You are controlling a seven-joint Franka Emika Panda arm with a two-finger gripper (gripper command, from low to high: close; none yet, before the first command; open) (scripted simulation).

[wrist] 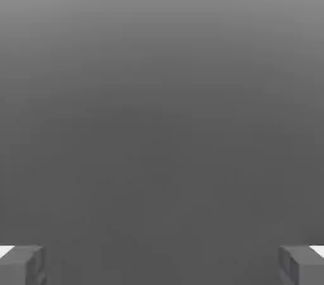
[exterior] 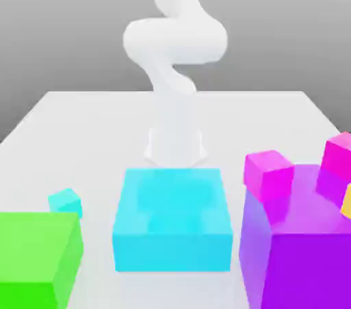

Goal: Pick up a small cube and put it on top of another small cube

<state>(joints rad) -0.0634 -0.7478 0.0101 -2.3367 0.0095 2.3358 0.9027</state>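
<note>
Exterior view: white arm [exterior: 173,47] rises behind the large cyan block [exterior: 172,218], on a pale counter [exterior: 82,122]. The small cube [exterior: 66,201], light cyan, rests on the counter just behind the green block [exterior: 38,256], at the exterior view's left, free of any grip. Two small magenta cubes [exterior: 269,172] [exterior: 339,155] sit atop the purple block [exterior: 301,253]; a yellow sliver at the frame edge, possibly another cube.

Hand view: fingers [wrist: 23,265] wide apart, nothing between them, plain grey ahead.
</note>
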